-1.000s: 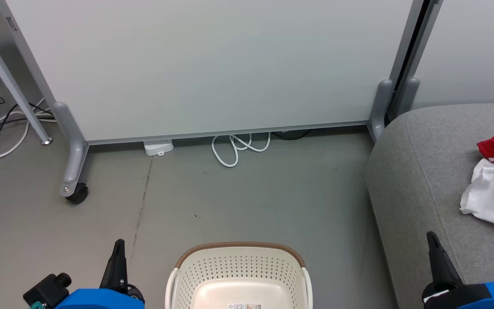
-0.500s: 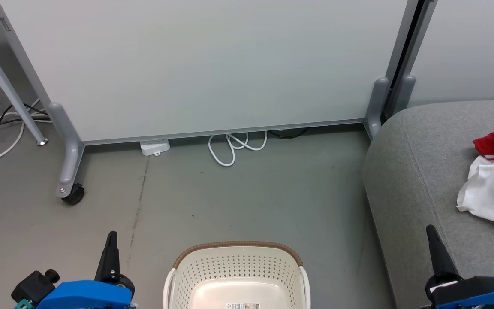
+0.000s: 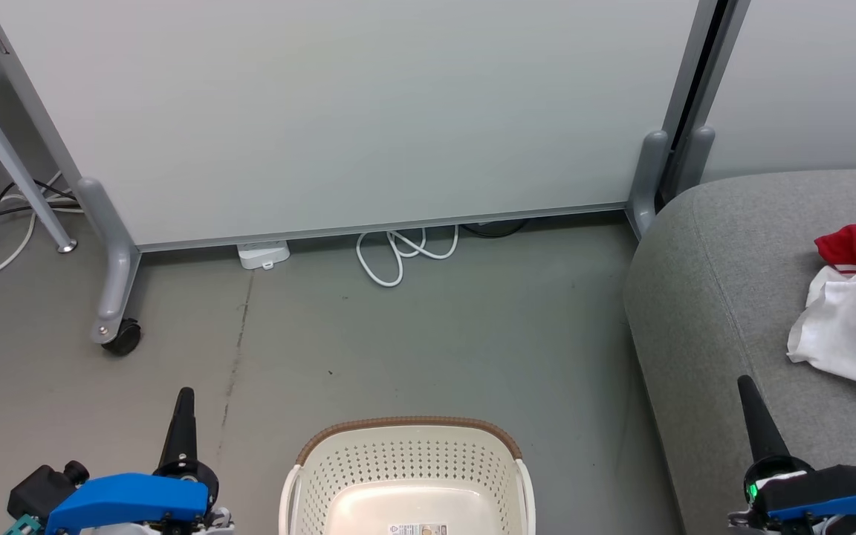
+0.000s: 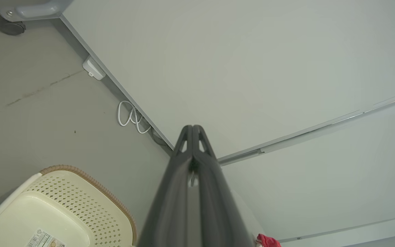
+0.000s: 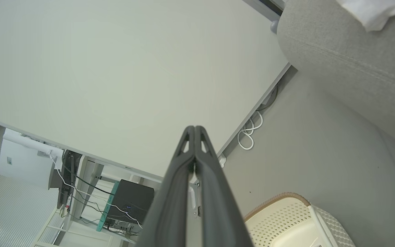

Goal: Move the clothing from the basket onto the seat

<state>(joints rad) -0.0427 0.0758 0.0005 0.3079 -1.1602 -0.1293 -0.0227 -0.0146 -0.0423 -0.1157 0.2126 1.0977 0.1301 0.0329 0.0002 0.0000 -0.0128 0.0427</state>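
1. Head view: scene shifted slightly leftward over the last second, which is a camera turn. Red-and-white soft jerseys (image 3: 851, 312) lie unmoved on the large light-grey fabric couch (image 3: 703, 297). The cream perforated plastic basket (image 3: 406, 438) shows a bare bottom where visible, so the transfer appears complete.
2. Left wrist view: left gripper (image 4: 192, 128) fully closed and empty, fingers raised beside the basket.
3. Right wrist view: right gripper (image 5: 194, 128) likewise closed and empty, over the couch's near left part.

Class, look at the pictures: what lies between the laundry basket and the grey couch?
A bare strip of grey floor; the basket and couch stand apart. The head view shows it.
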